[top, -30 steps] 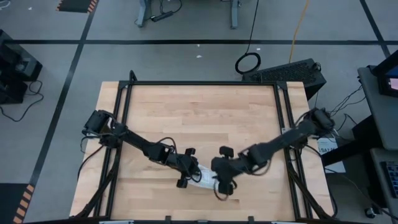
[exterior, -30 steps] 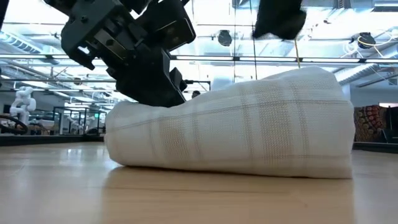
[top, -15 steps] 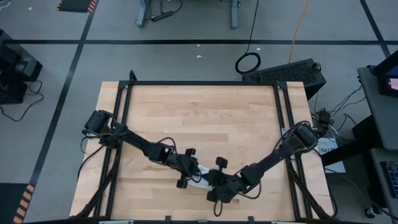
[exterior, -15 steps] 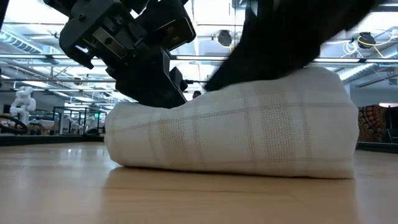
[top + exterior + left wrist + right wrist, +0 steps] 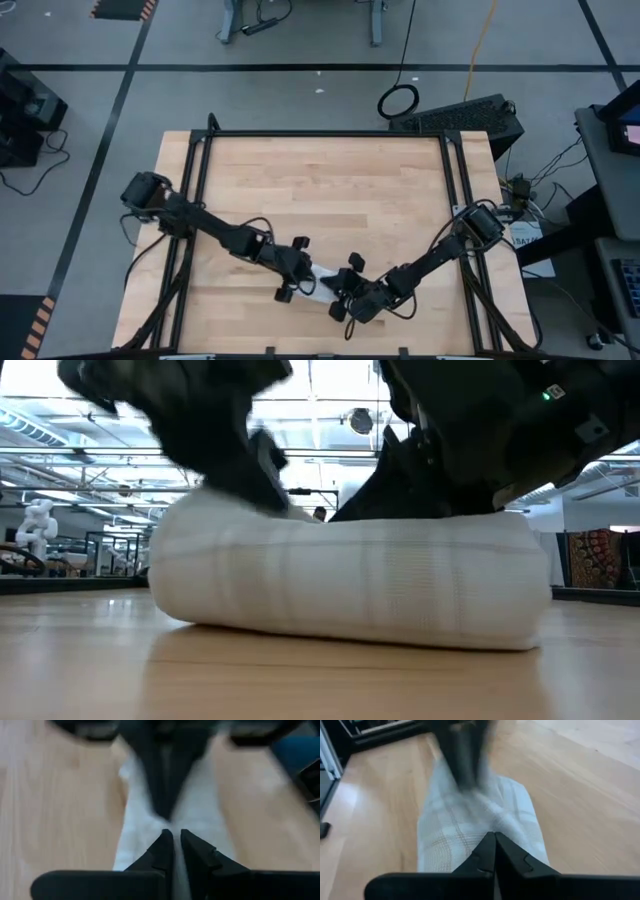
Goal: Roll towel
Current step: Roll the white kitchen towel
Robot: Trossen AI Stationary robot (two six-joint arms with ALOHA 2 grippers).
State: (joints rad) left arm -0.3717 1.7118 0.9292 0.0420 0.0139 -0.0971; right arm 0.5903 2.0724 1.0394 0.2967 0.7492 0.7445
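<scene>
The towel point(image 5: 322, 277) is a short, thick white roll with a grey plaid grid. It lies on the wooden table near its front edge, and in the low view the towel point(image 5: 340, 585) rests on its underside. My left gripper point(image 5: 304, 277) is at the roll's left end, with its fingers point(image 5: 165, 842) almost together. My right gripper point(image 5: 340, 291) is at the roll's right end and shut, as the right wrist view shows point(image 5: 495, 837). The two grippers face each other along the roll. My left gripper comes slanting down from the table's left onto the roll's upper left end point(image 5: 215, 510). White cloth point(image 5: 137, 847) shows in the slit between its fingers. How many layers it has, I cannot tell. The roll stays on the table. My right gripper presses its shut fingers point(image 5: 487, 847) down on the top of the roll's right end point(image 5: 440, 525). It comes slanting down from the table's right, along the roll. The towel's underside stays on the table.
A black frame rail point(image 5: 205, 200) runs round the tabletop. Bare wood point(image 5: 330, 190) lies beyond the towel toward the far edge. The table's front edge is close behind both grippers.
My right gripper has come down from above onto the towel's right end, has tipped flatter and has shut. My left gripper has risen a little. The roll's high right end is pressed lower and its dented left end stands higher, so its top is now about level.
</scene>
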